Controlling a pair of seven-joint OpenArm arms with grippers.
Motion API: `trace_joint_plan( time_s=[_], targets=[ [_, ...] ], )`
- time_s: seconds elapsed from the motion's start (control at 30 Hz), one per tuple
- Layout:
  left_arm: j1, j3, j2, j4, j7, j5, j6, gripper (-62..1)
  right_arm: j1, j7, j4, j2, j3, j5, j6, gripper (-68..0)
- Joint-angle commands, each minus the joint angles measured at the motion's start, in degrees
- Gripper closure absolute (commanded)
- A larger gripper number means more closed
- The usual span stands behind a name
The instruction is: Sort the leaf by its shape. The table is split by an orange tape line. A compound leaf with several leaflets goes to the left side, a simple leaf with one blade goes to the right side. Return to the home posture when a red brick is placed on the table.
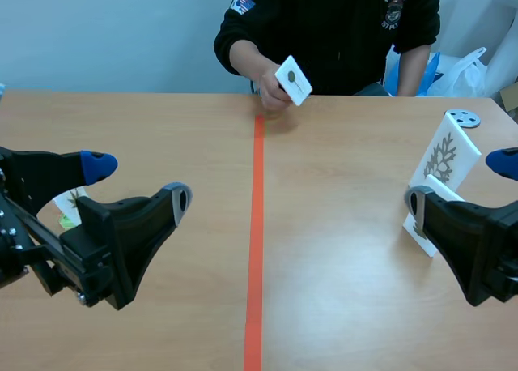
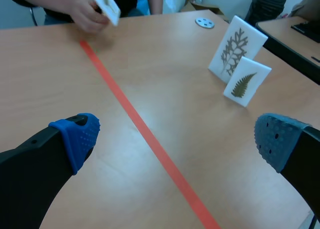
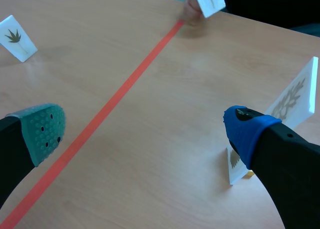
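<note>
Both of your pincers are spread wide and hold nothing: the left pincer [image 1: 137, 185] hangs low over the left half, the right pincer [image 1: 461, 183] low over the right half. The leaf card [image 1: 293, 80] is not yet yours. A person's hand [image 1: 273, 91] holds it tilted, just above the far end of the orange tape line [image 1: 257, 225].

Reach now and you risk striking that hand, or tugging a card that is still gripped. The leaf on it looks like a single blade, which would send it right, but it is small from here, so a misread is possible.

Two white cards stand just ahead of your right pincer, the large card [image 2: 236, 49] and the small fern card [image 2: 246, 81]. A careless swing of that arm would likely topple them. Both bear divided leaves, so don't take them as a guide to the right side. A thin upright card may also slip or tip when pinched.

The tabletop [image 1: 340, 290] is smooth pale wood. Another small card [image 3: 17, 38] stands on the left half, and a metal disc [image 1: 462, 118] lies at the far right. A plain pale wall [image 1: 105, 31] is behind. No red brick shows.
</note>
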Motion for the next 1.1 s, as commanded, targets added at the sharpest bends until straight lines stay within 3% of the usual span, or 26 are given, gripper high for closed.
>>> trace_joint_plan(
  time_s=[0.0, 0.77, 0.9, 1.07],
  targets=[
    [-0.63, 0.11, -0.20, 0.61, -1.70, -0.39, -0.13, -62.3, 0.81, 1.09, 0.57, 0.61, 0.11, 0.46, 0.22, -67.9],
    [-0.63, 0.11, -0.20, 0.61, -1.38, -0.42, -0.09, -62.3, 0.81, 1.14, 0.57, 0.57, 0.11, 0.46, 0.17, -67.9],
    [-0.63, 0.11, -0.20, 0.61, -1.38, -0.37, -1.49, -62.3, 0.81, 1.14, 0.57, 0.57, 0.11, 0.46, 0.17, -67.9],
    [-1.25, 0.33, -0.22, 0.39, -1.42, 3.69, -4.09, -62.3, 0.81, 1.14, 0.57, 0.57, 0.11, 0.46, 0.15, -67.9]
  ],
)
